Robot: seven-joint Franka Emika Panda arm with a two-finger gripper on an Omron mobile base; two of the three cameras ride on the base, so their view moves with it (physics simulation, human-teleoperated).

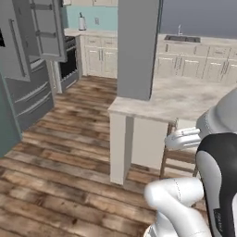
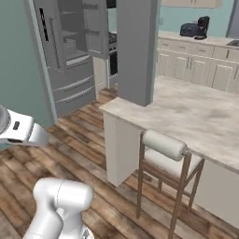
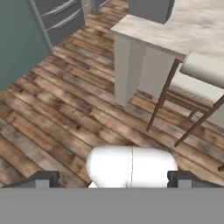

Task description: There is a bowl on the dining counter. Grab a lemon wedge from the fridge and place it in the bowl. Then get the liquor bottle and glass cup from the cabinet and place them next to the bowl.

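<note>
Hand view shows the end effector (image 3: 112, 178) spread wide, holding nothing, above the wooden floor (image 3: 57, 127). Ahead stands the dining surface (image 3: 192, 24) with a stool (image 3: 199, 83) tucked against it; the fridge (image 1: 28, 69) stands open beyond, well apart.

Beige marbled stone tabletop (image 2: 196, 116) of the long island; beside it a grey square pillar (image 1: 136, 46). Beyond the pillar, a grey steel fridge (image 2: 70, 60). Brown streaked wood-plank floor (image 1: 60, 157); teal wall (image 2: 18, 60); cream cabinets (image 1: 194, 65).

Marbled stone dining counter (image 1: 185, 99), plank floor (image 1: 65, 152)
</note>
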